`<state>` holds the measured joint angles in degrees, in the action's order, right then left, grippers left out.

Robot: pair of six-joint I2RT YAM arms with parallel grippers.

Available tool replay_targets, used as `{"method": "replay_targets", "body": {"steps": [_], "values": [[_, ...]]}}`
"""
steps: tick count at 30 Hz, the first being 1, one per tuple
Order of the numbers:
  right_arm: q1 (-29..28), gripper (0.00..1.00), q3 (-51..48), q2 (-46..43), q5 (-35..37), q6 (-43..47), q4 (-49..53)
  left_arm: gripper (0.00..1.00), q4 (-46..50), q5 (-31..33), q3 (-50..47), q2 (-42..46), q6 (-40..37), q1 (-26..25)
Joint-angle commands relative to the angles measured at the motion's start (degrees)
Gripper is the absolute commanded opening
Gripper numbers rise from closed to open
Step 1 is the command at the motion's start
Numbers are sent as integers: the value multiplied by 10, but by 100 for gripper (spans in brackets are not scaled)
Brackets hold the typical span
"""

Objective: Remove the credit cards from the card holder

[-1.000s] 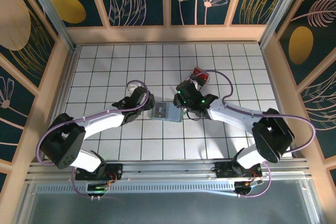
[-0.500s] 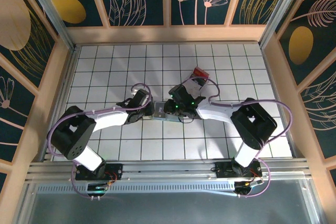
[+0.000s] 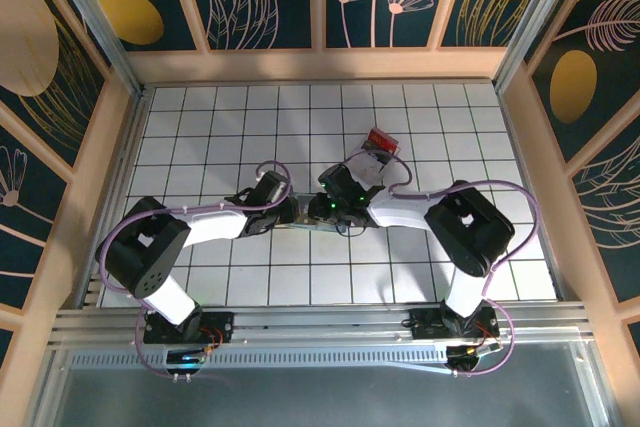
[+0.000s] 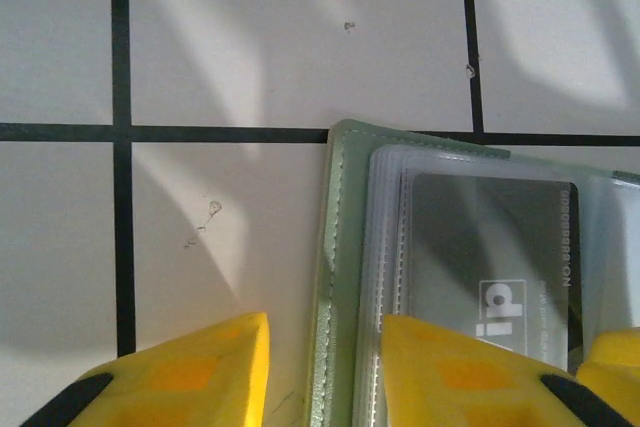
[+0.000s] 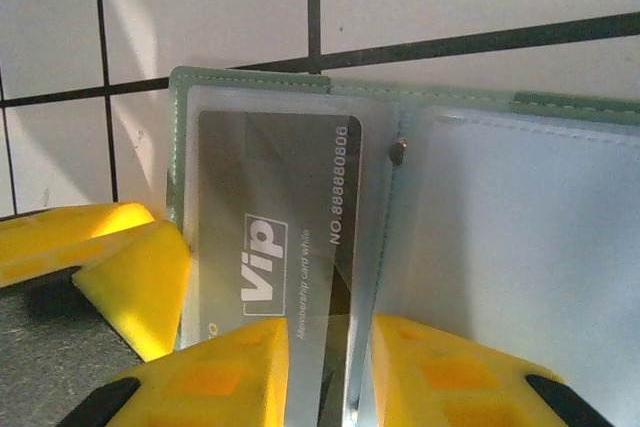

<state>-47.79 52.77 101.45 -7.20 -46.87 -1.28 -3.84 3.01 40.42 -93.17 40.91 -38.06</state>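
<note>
On the tiled table (image 3: 200,127), centre: both arms meet over the open card holder (image 5: 250,78), which lies flat with its clear sleeves facing up.
Left gripper (image 3: 287,213): jaws apart, astride the holder's outer left edge; bare tile shows between the outer finger and the green rim, so nothing is clamped.
Credit card (image 5: 270,217): grey, printed "VIP", tucked in the left panel's sleeve; the right panel's sleeve looks empty.
Right gripper (image 5: 330,347): jaws narrowly apart with the card's near edge in the gap; whether the pads bite the card, I cannot tell.
Clear box (image 3: 381,144): red contents, behind the right arm, close to the work.
Step in hand: likely pinning the holder and taking hold of the card.
Doing it well: the left fingers should press the rim down firmly, so the holder does not slide along with the card; the right pads should catch the card alone, not the sleeve film, then draw straight along the sleeve's opening.
Risk: gripping film and card together would drag the whole holder.
Top view's gain: how the arms and the box are laid out, though both wrists cover the holder.
Wrist views' gain: the card's print, the stitched rim, and each finger's footing.
</note>
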Motion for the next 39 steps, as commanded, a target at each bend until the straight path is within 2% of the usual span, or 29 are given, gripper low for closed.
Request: {"method": "replay_targets", "body": {"steps": [1,10,20,28,39], "values": [[-4,28,8,15,-11,-6,-21,32,-9,-12,-9,-11,8,2],[3,28,4,14,-28,-13,-40,25,-6,-15,-15,-17,11,2],[17,28,-22,-7,-75,-30,-114,17,-6,-21,-21,-22,11,2],[29,27,-56,-3,-110,-55,-193,17,-11,-30,-23,-23,11,2],[38,20,-98,-15,-145,-69,-295,16,-10,-33,-22,-24,14,2]]}}
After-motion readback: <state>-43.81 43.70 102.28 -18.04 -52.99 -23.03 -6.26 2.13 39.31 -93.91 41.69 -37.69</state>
